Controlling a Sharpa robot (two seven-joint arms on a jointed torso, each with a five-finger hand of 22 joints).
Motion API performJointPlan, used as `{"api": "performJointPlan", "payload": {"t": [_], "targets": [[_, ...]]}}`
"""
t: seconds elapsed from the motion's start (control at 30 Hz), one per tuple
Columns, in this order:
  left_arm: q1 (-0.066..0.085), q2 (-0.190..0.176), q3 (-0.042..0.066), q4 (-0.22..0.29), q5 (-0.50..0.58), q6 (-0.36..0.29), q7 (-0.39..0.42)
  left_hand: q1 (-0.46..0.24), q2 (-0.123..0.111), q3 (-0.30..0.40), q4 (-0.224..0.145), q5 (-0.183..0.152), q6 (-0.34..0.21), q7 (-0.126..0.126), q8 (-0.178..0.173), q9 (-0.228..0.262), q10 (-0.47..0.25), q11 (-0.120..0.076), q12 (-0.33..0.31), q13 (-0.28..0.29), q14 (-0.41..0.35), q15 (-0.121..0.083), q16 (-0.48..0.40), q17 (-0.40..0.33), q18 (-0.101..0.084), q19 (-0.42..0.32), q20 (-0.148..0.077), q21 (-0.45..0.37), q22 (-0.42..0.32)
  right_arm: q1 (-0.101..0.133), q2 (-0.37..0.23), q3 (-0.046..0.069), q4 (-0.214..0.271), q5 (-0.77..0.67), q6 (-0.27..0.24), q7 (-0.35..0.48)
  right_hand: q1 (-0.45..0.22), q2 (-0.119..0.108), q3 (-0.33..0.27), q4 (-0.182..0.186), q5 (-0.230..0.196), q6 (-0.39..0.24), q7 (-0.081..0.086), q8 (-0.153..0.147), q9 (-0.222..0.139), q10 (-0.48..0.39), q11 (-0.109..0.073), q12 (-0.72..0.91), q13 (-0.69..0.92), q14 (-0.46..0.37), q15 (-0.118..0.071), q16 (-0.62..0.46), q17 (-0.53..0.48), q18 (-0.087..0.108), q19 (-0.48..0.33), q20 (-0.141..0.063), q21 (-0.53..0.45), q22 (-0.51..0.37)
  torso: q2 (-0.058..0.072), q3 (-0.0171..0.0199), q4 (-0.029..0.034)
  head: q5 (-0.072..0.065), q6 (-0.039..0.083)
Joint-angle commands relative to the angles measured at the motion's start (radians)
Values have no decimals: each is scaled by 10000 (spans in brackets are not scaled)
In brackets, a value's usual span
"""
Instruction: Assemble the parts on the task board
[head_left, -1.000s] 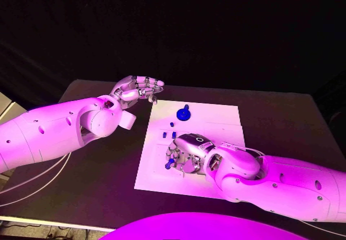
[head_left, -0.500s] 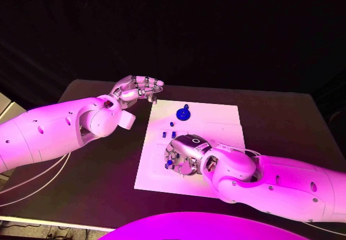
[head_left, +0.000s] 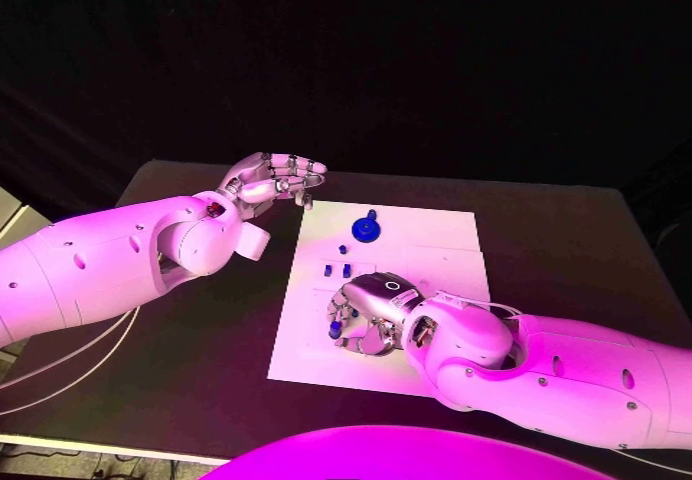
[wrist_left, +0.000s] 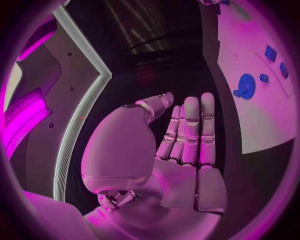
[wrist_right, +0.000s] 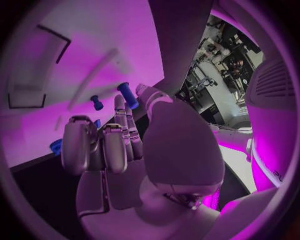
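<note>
Nearest, the right hand (head_left: 369, 312) sits over the task board's (head_left: 433, 250) 7 o'clock area, pinching a small blue cylindrical part (wrist_right: 127, 95) at its fingertips. Farther off, a round blue part (head_left: 368, 228) rests near the board's 12 o'clock edge, while the left hand (head_left: 271, 181) hovers off its 11 o'clock corner, fingers loosely apart, holding nothing.

Part of task board (head_left: 433, 240) under right hand (head_left: 372, 312)

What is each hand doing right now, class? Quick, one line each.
Left hand: open, holding nothing, off the board's far left corner.
Right hand: over the board; whether it grips a blue part cannot be told.
</note>
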Motion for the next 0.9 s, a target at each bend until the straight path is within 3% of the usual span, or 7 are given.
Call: {"api": "performJointPlan", "payload": {"t": [0.03, 0.3, 0.53, 0.73, 0.8, 0.83, 0.9], "targets": [[-4, 2, 6, 27, 11, 207, 27, 42, 53, 0, -30, 29, -48, 0, 33, -12, -72, -7, -25, -10, -61, 41, -39, -17, 147, -35, 49, 40, 8, -26, -30, -3, 74, -171, -433, -47, -83, 50, -71, 2, -71, -105, -1, -66, -16, -39, -17, 58, 20, 506, 22, 44, 9, -95, 386, 56, -45, 1687, -2, 4, 3, -26, 23], [-4, -4, 6, 20, 9, 235, 8, 42, 53, 0, -30, 29, -48, 0, 33, -12, -72, -7, -25, -10, -61, 41, -39, -17, 147, -35, 49, 40, 8, -56, -355, 4, 326, -122, -1610, 213, 2, 66, -549, 80, -105, -244, -44, -183, -55, -269, 1, 143, 113, 524, 31, 92, 86, -93, 386, 55, -83, 1685, -7, 0, 0, -90, 79], [-4, -10, 1, 14, 11, 223, 19, 33, 52, -7, -27, 26, -35, -2, 51, -9, -82, -6, -26, -19, -67, 43, -40, -18, 146, -40, 51, 39, 9, 88, -1408, 124, 796, 1029, -2359, 759, 107, 148, -942, 231, -127, -276, -33, -237, -65, -217, -51, 464, 292, 526, 0, 113, 114, -85, 387, 42, -121, 1685, -28, -12, -15, -285, 187], [-5, -41, -21, 27, 18, 189, 35, 33, 52, -7, -27, 26, -35, -2, 51, -9, -82, -6, -26, -19, -67, 43, -40, -18, 146, -40, 51, 39, 9, 538, -2703, 190, 1092, 3859, -1710, 1203, 160, 327, -1116, 262, -107, 152, 124, -22, 17, 1113, -132, 1640, 1031, 539, -66, 135, 181, -143, 483, -20, 204, 1810, -82, -28, -75, -438, 203], [-6, -41, -31, 31, 21, 179, 46, 33, 52, -7, -27, 26, -35, -2, 51, -9, -82, -6, -26, -19, -67, 43, -40, -18, 146, -40, 51, 39, 9, 639, -3184, 197, 1222, 4668, -1362, 1161, -143, 437, -1344, 256, 164, 299, -5, 170, 98, 1455, -317, 2394, 1750, 581, -190, 210, 304, -191, 563, -127, 509, 1917, -104, -32, -90, -526, 209], [-7, -41, -34, 37, 22, 174, 52, 33, 52, -7, -27, 26, -35, -2, 51, -9, -82, -6, -26, -19, -67, 43, -40, -18, 146, -40, 51, 39, 9, 674, -3415, 199, 1289, 4972, -1221, 1108, -180, 500, -1461, 257, 207, 294, -75, 247, 133, 1520, -345, 2999, 2371, 541, -262, 105, 59, -213, 597, -182, 630, 1965, -115, -36, -93, -543, 200], [-9, -47, -40, 55, 25, 168, 62, 25, 49, -12, -25, 25, -38, -1, 57, -9, -85, -6, -25, -24, -70, 44, -41, -19, 145, -44, 52, 38, 8, 720, -3838, 198, 1407, 5396, -994, 972, -182, 689, -1726, 262, 229, 147, -85, 460, 228, 1289, -355, 7122, 6814, 570, -359, 132, 59, -276, 666, -190, 922, 2084, -126, -37, -106, -602, 197]]}}
